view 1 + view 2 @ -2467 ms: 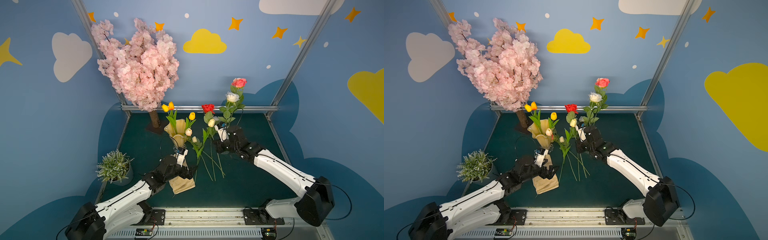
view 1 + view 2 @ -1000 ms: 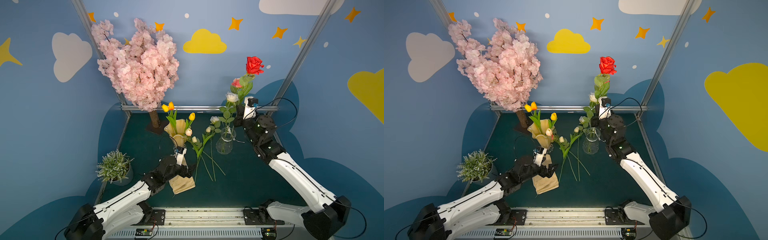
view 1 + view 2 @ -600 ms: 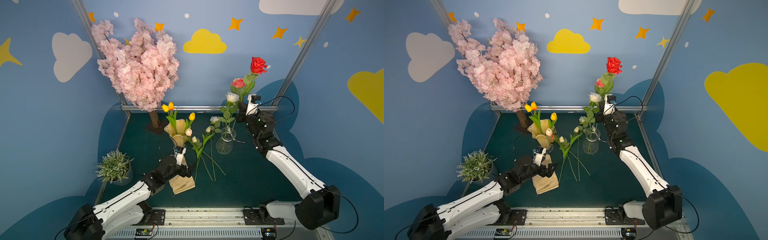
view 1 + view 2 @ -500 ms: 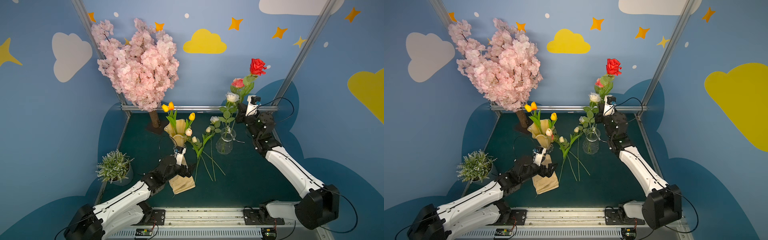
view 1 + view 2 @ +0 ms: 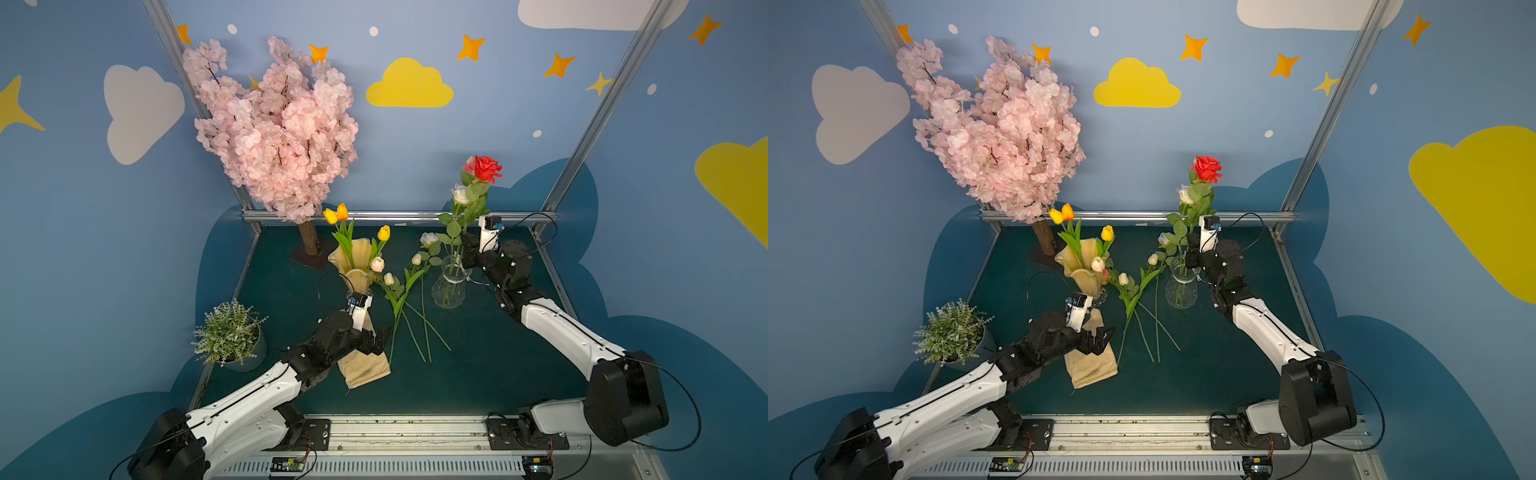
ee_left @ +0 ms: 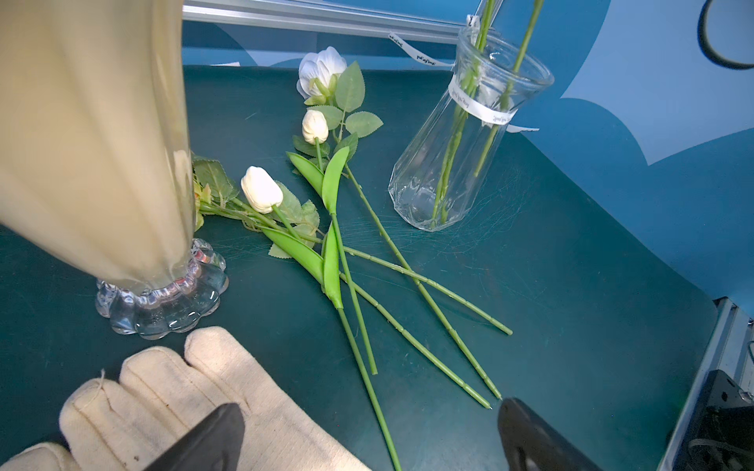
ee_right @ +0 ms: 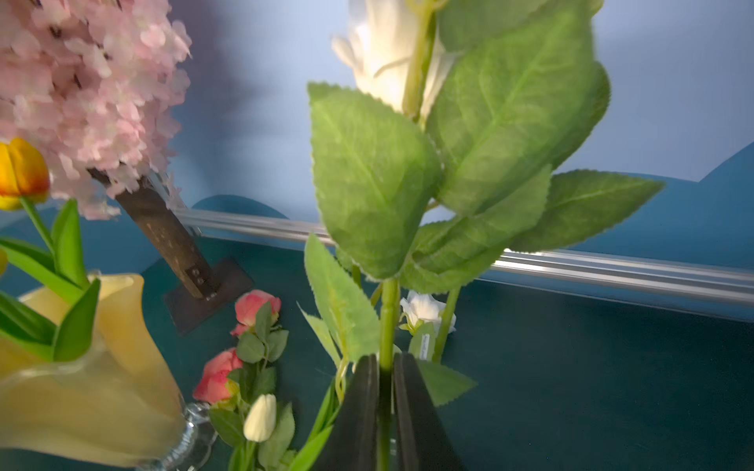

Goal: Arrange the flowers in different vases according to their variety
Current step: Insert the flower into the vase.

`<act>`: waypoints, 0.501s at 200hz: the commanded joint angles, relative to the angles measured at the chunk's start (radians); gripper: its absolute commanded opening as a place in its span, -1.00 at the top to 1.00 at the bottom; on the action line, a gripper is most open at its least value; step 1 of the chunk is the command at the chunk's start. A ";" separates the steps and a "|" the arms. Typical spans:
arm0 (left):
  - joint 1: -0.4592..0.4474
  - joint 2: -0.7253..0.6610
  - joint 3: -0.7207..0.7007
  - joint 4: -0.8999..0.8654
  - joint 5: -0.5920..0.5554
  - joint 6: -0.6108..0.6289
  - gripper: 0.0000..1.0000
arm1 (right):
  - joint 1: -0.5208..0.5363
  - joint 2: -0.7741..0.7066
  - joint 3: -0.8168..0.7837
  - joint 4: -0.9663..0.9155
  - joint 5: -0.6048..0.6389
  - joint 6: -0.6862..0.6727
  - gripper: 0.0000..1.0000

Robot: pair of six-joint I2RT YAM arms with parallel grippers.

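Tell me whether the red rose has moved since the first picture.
Yes: the red rose went up and away from the yellow vase, now above the clear vase.

Matl: clear vase (image 6: 428, 191) glossy ribbed glass; glove (image 6: 183, 387) matt cloth; table (image 6: 571, 285) matt, scuffed.

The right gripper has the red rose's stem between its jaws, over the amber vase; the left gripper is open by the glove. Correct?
Not the amber vase: both top views show the right gripper with the stem of the red rose at the clear glass vase. The rest holds.
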 commanded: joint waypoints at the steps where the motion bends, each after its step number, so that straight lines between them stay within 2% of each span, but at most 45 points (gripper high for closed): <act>1: -0.002 0.008 0.022 -0.010 -0.007 0.006 -1.00 | 0.001 -0.074 0.007 -0.091 -0.028 0.020 0.54; 56: -0.002 0.049 0.044 -0.028 -0.014 0.006 -1.00 | 0.001 -0.230 0.042 -0.430 -0.039 0.074 0.31; 100: -0.002 0.108 0.098 -0.110 -0.012 -0.006 -1.00 | -0.002 -0.381 -0.050 -0.582 -0.074 0.093 0.17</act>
